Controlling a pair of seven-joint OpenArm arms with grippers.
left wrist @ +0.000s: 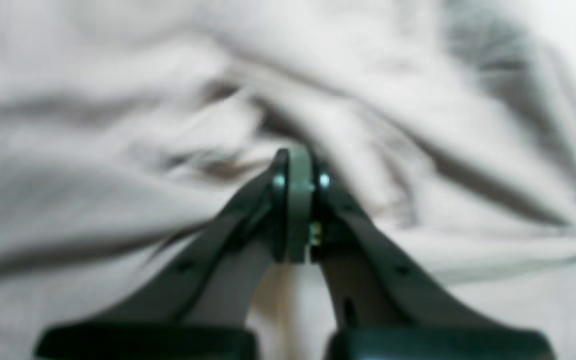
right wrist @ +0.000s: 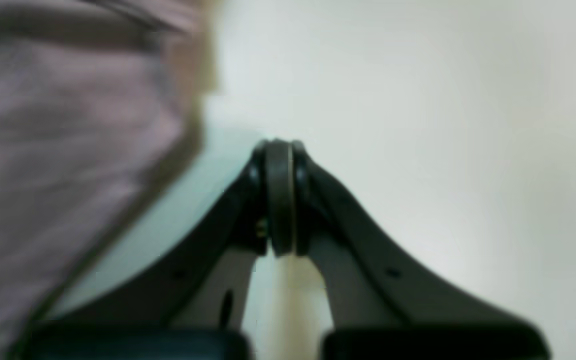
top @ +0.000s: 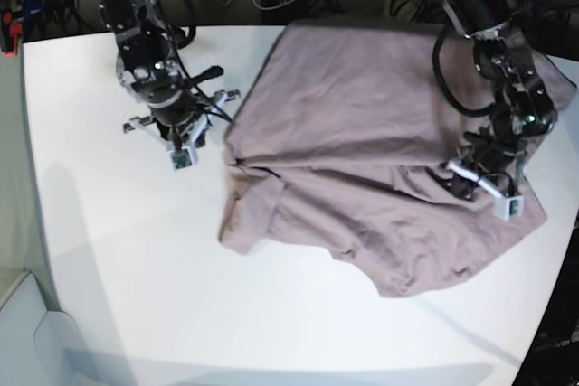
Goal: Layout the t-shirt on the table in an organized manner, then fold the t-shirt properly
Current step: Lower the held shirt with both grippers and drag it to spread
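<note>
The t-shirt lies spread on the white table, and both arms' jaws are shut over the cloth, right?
Not quite. The right gripper is shut over bare table, beside the t-shirt, as the right wrist view shows. Only the left gripper is over the cloth, its jaws also shut.

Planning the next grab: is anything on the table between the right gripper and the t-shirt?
Nothing visible. The right gripper, shut, hovers over bare table beside the t-shirt, with only white tabletop between them.
</note>
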